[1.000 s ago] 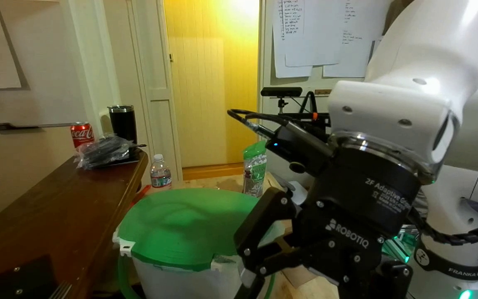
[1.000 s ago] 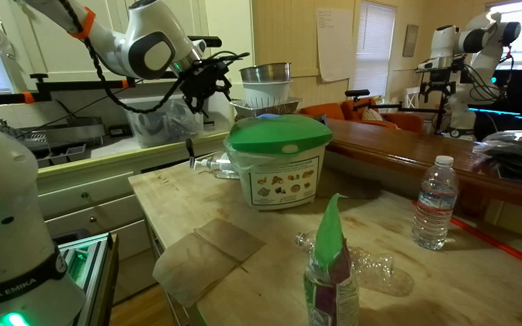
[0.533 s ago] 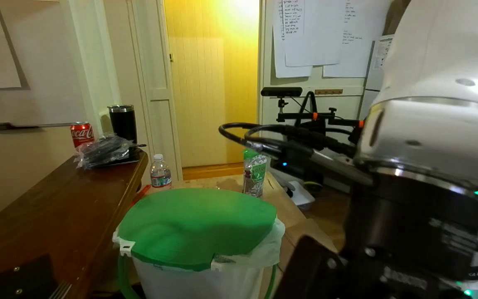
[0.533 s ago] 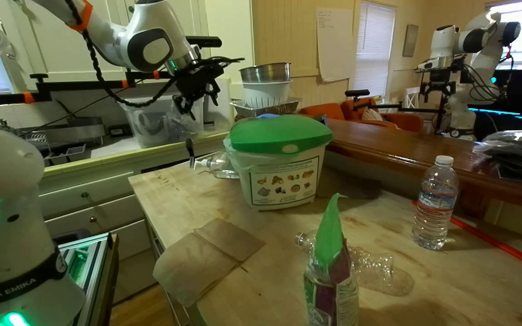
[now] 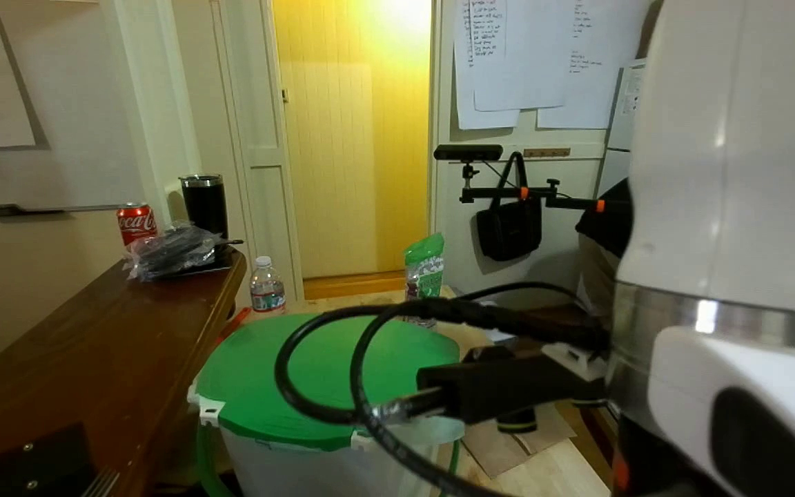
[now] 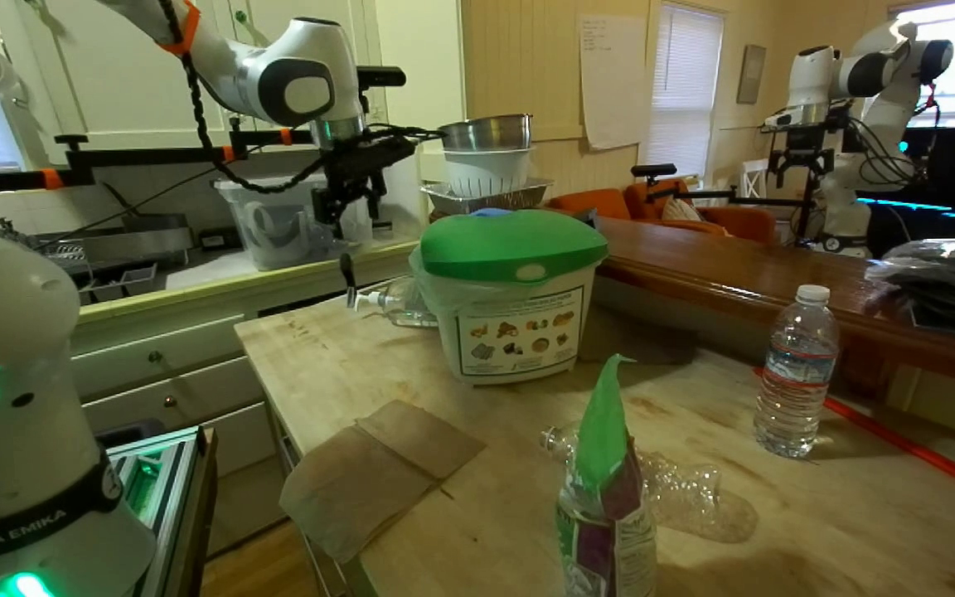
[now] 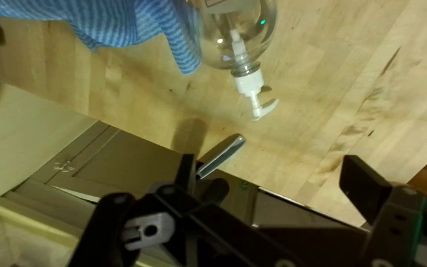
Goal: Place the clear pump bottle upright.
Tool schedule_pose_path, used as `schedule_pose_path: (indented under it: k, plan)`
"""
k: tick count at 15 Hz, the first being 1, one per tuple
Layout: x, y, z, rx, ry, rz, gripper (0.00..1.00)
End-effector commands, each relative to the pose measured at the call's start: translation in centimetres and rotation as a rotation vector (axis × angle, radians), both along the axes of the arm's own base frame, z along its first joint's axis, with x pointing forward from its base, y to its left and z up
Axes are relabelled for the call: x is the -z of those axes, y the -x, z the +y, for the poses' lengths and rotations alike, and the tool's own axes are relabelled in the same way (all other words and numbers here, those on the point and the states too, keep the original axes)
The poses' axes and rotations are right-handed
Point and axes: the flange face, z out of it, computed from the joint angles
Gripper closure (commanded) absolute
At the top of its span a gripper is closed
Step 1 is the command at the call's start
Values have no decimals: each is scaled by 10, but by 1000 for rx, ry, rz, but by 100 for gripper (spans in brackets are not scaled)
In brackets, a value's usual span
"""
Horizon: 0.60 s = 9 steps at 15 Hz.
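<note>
The clear pump bottle (image 6: 407, 305) with a white pump lies on its side on the wooden table, partly hidden behind the green-lidded bucket in an exterior view. In the wrist view the bottle (image 7: 235, 48) lies at the top centre, its pump head pointing down the picture toward the jaws and its base cut off. It does not show in the exterior view with the close arm. My gripper (image 6: 355, 217) is open and empty, pointing down above the table's edge, above and apart from the bottle. In the wrist view the jaws (image 7: 269, 167) stand wide apart.
The bucket (image 6: 519, 249) stands beside the bottle. A blue striped cloth (image 7: 124, 22) touches or nearly touches it. A dark-handled utensil (image 7: 221, 155) juts over the table edge. Brown paper (image 6: 382, 473), a crushed bottle (image 6: 685, 489), a bag (image 6: 606, 514) and a water bottle (image 6: 797, 373) are farther off.
My wrist has turned so that the gripper points more straight down. The gripper has moved lower and slightly left in the wide exterior view. The bottle has not moved.
</note>
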Motion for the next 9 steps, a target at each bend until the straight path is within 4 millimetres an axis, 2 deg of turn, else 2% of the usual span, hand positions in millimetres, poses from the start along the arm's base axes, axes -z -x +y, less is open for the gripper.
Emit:
schedule_pose_path:
  k: [1,2,5,6,7,9]
  plan:
    - [26,-11,-7,-111,57,9,0]
    - [34,-10,-8,-118,40,2,0]
    - [53,-5,13,-119,-42,-61,0]
    - [56,-3,17,-111,-48,-76,0]
    - [44,-6,12,-109,-25,-53,0]
    - [53,-2,21,-112,-34,-66,0]
